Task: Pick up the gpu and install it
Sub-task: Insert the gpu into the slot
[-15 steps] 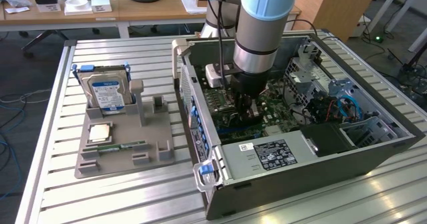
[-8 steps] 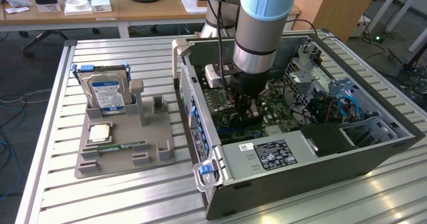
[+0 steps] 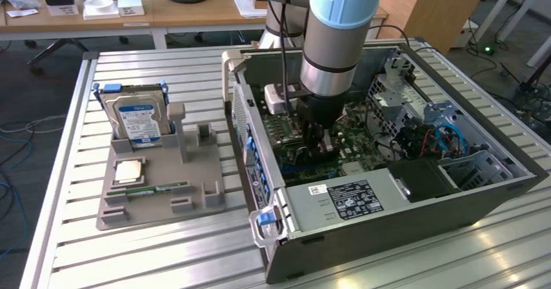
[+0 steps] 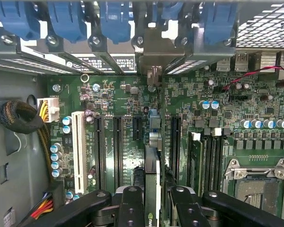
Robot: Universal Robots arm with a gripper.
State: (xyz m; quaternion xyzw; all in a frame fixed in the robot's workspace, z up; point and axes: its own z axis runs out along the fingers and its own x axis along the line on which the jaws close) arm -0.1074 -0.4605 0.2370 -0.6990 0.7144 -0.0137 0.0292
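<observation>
My claw (image 4: 151, 201) is clamped on the gpu (image 4: 151, 189), held edge-down over the motherboard (image 4: 128, 94) inside the computer case (image 3: 482, 192); I fear misalignment could jam it beside the slot (image 4: 117, 142).

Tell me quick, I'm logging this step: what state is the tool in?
Tool: closed on the gpu, holding it edge-on above the motherboard slots inside the computer case.

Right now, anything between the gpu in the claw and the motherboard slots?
Nothing visible. The claw holds the gpu edge-on just above the motherboard, inside the open case; the expansion slots nearby look unobstructed.
</observation>
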